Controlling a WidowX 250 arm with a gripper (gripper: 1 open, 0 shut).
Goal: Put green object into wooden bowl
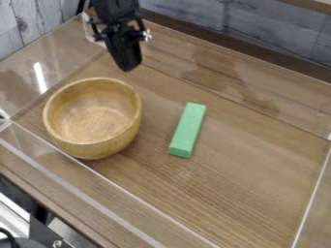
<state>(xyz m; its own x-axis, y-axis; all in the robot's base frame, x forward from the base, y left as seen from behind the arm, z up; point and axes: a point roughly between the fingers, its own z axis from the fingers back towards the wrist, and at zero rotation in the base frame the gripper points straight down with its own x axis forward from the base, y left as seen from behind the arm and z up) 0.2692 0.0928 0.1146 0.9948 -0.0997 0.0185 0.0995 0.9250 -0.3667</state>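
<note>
While flat and matte, the green object lies beside the wooden bowl — round, grainy.

glossy wooden table, clear side walls, grey plank backdrop

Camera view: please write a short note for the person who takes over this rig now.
Gripper: shut, holds nothing, hangs above the table behind the bowl's far rim.
Green bar: lies flat on the table, right of the bowl, apart from it.
Bowl: upright, nothing inside.
Done: nothing; the bar is not yet picked.
Left: open the gripper, go to the bar, grasp it, carry it over the bowl, release.
</note>
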